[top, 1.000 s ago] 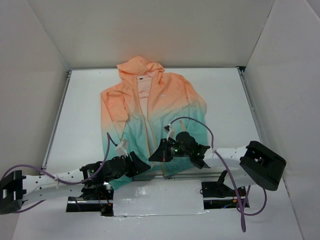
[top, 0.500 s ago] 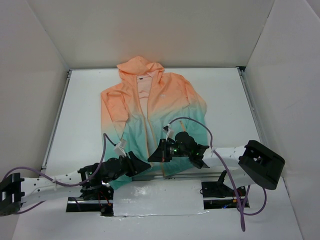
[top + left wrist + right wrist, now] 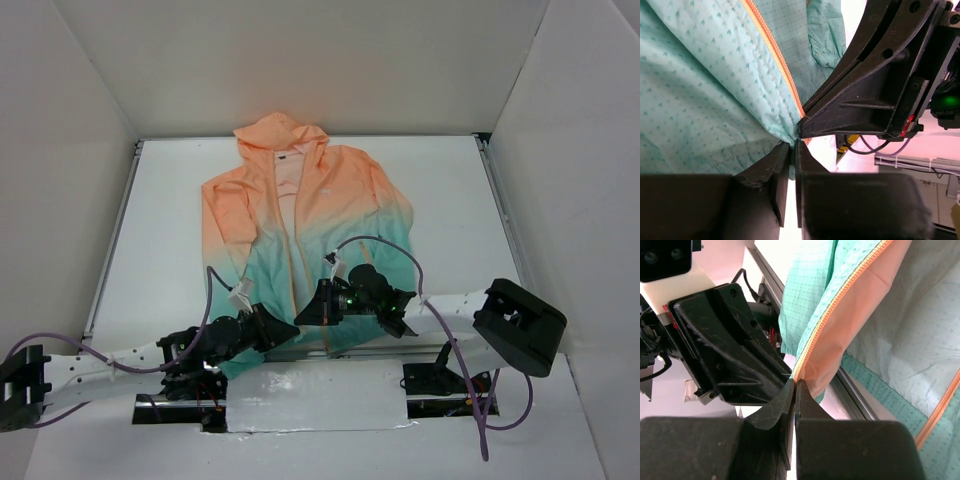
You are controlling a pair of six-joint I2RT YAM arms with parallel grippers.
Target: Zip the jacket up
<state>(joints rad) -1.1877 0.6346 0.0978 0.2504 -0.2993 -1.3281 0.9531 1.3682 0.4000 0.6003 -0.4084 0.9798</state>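
- Since the jacket (image 3: 305,215) is thin, floppy windbreaker cloth, don't count on any stiffness from it. It looks light and slick, so I'd expect it to bunch or slide rather than hold a shape.
- It's lying flat and unzipped on the white table (image 3: 170,230), hood at the far side, teal hem at the near edge.
- Best place to hold, I reckon, is the orange zipper (image 3: 772,60) tape right at its bottom ends, not the loose fabric.
- Your left gripper (image 3: 792,145) is pinched closed on the teal hem corner where that tape ends.
- Your right gripper (image 3: 794,386) is clamped on the bottom of the same front edge, with the peach inside showing. The two grippers are nearly touching.
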